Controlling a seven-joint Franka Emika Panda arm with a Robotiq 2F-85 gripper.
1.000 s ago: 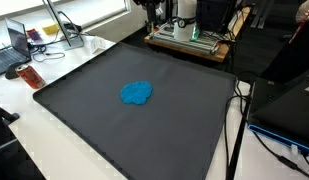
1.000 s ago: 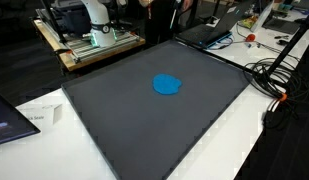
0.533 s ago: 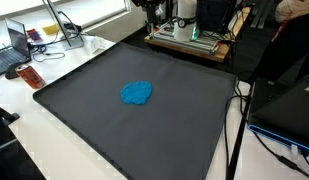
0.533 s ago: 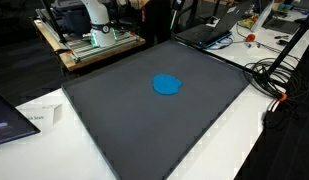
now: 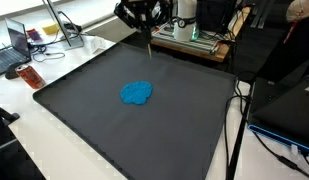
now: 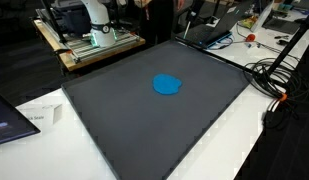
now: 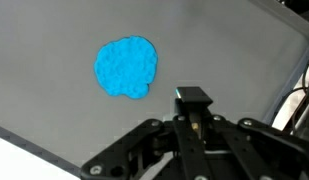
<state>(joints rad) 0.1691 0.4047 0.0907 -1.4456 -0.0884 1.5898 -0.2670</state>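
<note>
Blue dough [image 5: 137,93] lies flattened mid-mat on the dark tabletop [image 5: 114,130] (same spot in both exterior views, [image 6: 168,85]). Gripper [image 5: 141,14] hangs high over the far edge, well apart from it. Fingers [image 7: 193,100] hold a thin tool; they're open just a little, closed on it.

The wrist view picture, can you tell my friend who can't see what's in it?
A flattened piece of bright blue dough lies on a dark gray mat. The robot's black gripper pokes in from the bottom edge, above the mat and apart from the dough.
</note>
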